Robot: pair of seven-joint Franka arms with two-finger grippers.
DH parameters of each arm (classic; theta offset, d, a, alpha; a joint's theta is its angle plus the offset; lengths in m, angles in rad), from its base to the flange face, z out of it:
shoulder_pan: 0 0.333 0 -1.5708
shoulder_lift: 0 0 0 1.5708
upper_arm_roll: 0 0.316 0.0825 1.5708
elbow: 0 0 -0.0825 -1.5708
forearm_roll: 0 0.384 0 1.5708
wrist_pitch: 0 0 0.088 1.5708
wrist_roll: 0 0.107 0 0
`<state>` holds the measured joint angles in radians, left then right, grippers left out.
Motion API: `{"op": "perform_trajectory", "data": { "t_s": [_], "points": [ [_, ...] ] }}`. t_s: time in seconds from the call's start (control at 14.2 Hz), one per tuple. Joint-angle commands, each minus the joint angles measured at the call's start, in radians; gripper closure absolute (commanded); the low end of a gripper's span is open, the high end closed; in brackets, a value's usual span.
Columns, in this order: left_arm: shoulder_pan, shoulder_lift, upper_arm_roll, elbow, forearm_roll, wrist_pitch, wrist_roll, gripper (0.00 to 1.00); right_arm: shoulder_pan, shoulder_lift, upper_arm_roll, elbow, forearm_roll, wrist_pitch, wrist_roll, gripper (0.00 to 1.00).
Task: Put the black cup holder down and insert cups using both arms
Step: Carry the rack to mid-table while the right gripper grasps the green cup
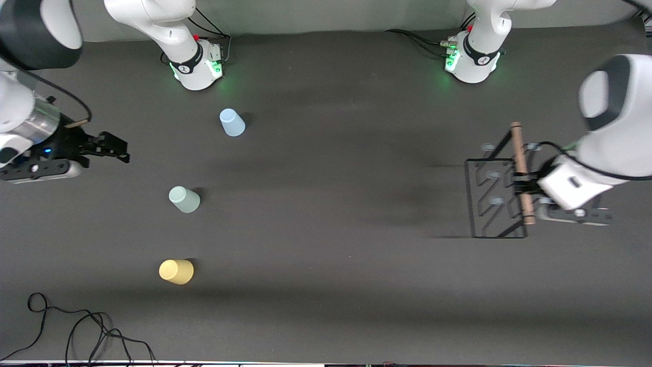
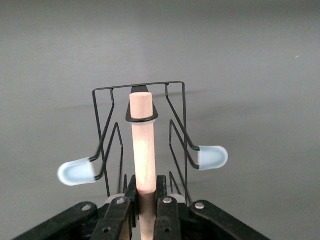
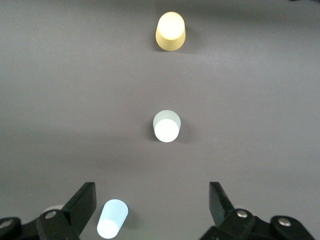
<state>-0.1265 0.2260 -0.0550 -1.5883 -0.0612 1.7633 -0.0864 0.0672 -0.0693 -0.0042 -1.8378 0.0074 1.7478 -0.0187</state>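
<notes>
The black cup holder [image 1: 496,204] is at the left arm's end of the table, its wooden rod handle [image 1: 520,163] on top. My left gripper [image 1: 522,184] is shut on that rod [image 2: 142,115]; both fingers [image 2: 162,187] press its sides, and pale-blue-tipped pegs [image 2: 212,157] stick out beside it. Toward the right arm's end, three cups stand mouth down in a row: light blue [image 1: 232,123] farthest from the front camera, pale green [image 1: 184,199] in the middle, yellow [image 1: 177,271] nearest. My right gripper [image 1: 119,150] hangs open and empty over the table by the light blue cup [image 3: 113,219].
Black cables [image 1: 76,331] lie looped by the table's near edge at the right arm's end. The two arm bases [image 1: 198,63] [image 1: 471,58] stand along the table's back edge. Bare dark tabletop [image 1: 336,204] spreads between the cups and the holder.
</notes>
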Motion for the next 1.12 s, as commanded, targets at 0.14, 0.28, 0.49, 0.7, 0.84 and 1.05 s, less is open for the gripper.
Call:
{"op": "perform_trajectory", "data": {
  "t_s": [0.14, 0.28, 0.49, 0.7, 0.84, 1.05],
  "points": [
    [-0.235, 0.067, 0.02, 0.059, 0.0, 0.09, -0.353, 1.0, 0.006, -0.147, -0.016, -0.202, -0.001, 0.081, 0.006, 0.0],
    [-0.321, 0.136, 0.021, 0.124, 0.001, 0.101, -0.5, 1.0, 0.006, -0.094, -0.016, -0.208, 0.0, 0.116, 0.006, 0.0],
    [-0.441, 0.251, 0.021, 0.25, -0.002, 0.104, -0.703, 1.0, 0.003, -0.018, -0.017, -0.334, 0.002, 0.324, 0.008, 0.0],
    [-0.542, 0.357, 0.02, 0.378, -0.002, 0.104, -0.889, 1.0, 0.005, 0.083, -0.017, -0.449, 0.003, 0.577, 0.008, 0.0],
    [-0.617, 0.398, 0.021, 0.402, 0.006, 0.157, -1.001, 1.0, 0.003, 0.158, -0.017, -0.48, 0.003, 0.694, 0.009, 0.0],
    [-0.7, 0.441, 0.021, 0.404, 0.007, 0.2, -1.101, 1.0, 0.003, 0.245, -0.017, -0.518, 0.003, 0.823, 0.008, 0.0]
  ]
}}
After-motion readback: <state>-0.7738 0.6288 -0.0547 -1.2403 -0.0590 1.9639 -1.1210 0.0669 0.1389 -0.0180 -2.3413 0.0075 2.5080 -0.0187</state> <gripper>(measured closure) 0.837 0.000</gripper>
